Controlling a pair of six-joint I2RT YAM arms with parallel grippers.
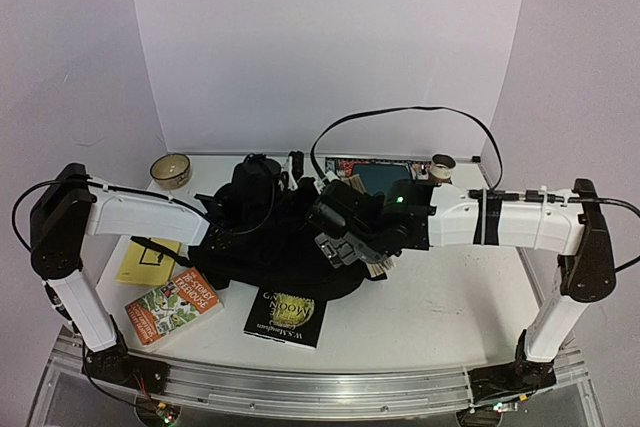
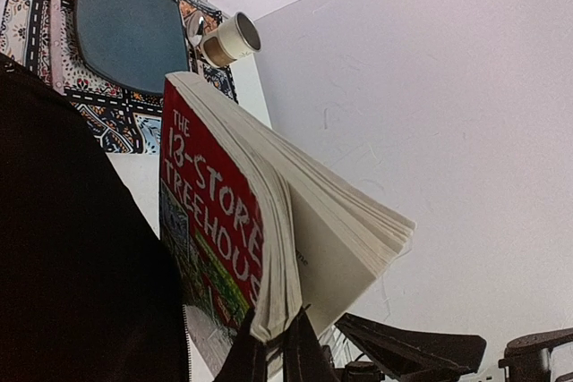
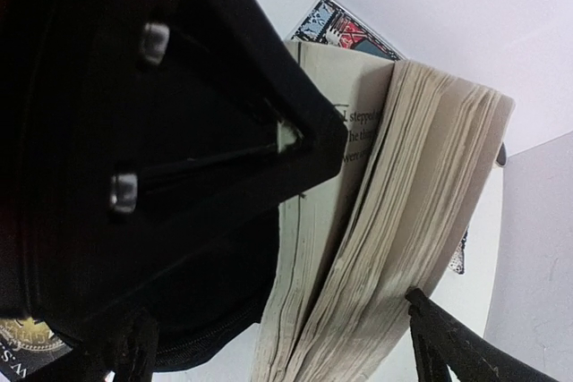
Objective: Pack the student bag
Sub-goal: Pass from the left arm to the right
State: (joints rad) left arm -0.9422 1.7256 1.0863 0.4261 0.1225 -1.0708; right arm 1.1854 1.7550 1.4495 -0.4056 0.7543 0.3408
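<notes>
On the left, my left gripper is clenched on the bottom edge of the red paperback. It seems to pinch the cover and only part of the pages, so the rest fans open to the right. The black bag lies slumped in the middle of the table, between the two arms, and the paperback stands upright right beside its dark fabric. Further right, my right gripper has its jaws spread wide with the fanned pages between them, grasping nothing. I judge the step in hand is getting this paperback into the bag. I would lower it slowly with the left arm and use the right to press the loose pages together first, since a fanned block could catch on the zipper and crease. I cannot see the bag's mouth from here.
</notes>
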